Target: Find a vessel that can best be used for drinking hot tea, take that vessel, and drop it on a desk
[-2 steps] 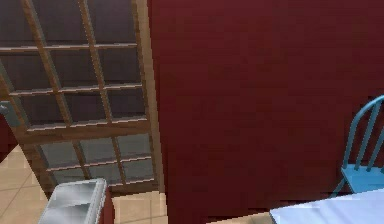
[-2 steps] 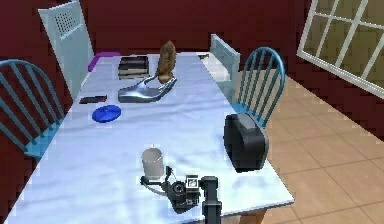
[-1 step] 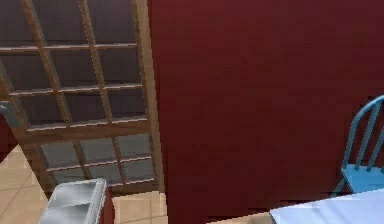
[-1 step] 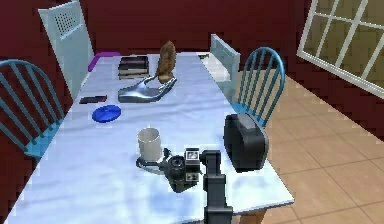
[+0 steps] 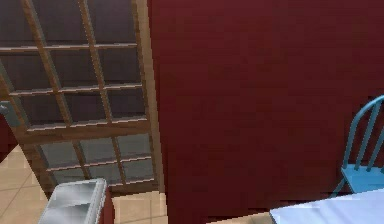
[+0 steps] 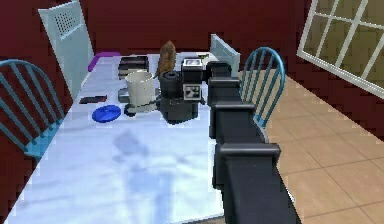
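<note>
Cream-white mug (image 6: 141, 89) stands on the table (image 6: 120, 170) near the gripper (image 6: 172, 102) — whether it holds anything cannot be told — so approach level, take it squarely and lift straight, clear of the blue plate (image 6: 106, 114)

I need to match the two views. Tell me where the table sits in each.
Forward view: the table, its pale corner at the bottom right edge.
Arm side view: the table spreads across the left and middle.
Shared landmark: the blue chair at the forward view's right edge, likely the one at the arm side view's left.
</note>
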